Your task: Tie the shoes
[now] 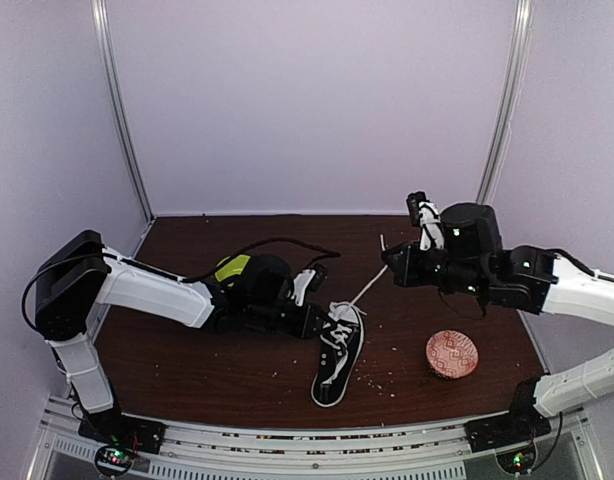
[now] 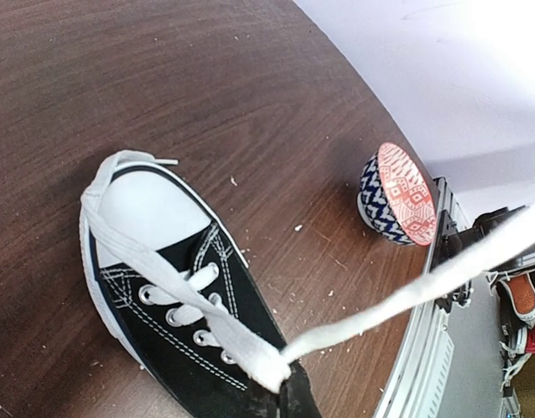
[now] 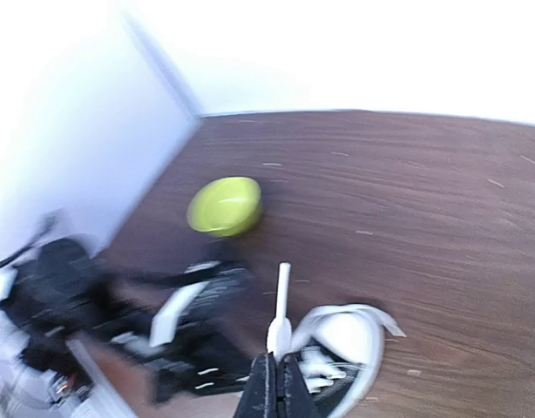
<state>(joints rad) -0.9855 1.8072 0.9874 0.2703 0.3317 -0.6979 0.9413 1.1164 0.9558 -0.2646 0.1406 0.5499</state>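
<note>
Top external view is showing the shoe (image 1: 339,358) lying on the table (image 1: 217,375), a little toward 5 o'clock from the middle. Its white toe is pointing at about 12 o'clock and its heel at about 6. The left gripper (image 1: 329,312) is reaching in from 9 o'clock and sitting low at the toe end, its fingers closed and pinching the lace (image 1: 365,290) just above the top eyelets. From there the lace is running taut toward 1 o'clock, up to the right gripper (image 1: 391,262), which is hovering above the table and clamping the strand near its end.

Left wrist view is showing one strand wrapping round the toe cap and crossing the tongue back to the pinch. The other strand is stretching off toward 2 o'clock. Right wrist view is coming out blurred, yet the closed fingers are showing with the lace tip standing up out of them.

A red bowl (image 1: 452,355) is sitting at 3 o'clock of the shoe, apart from it. Its inside is carrying a white geometric pattern and its outside blue and white zigzags. A green bowl (image 1: 232,267) is sitting at 10 o'clock of the shoe, behind the left arm. Pale crumbs (image 1: 382,380) are lying scattered between shoe and red bowl. Any print on the shoe is too small to read.
</note>
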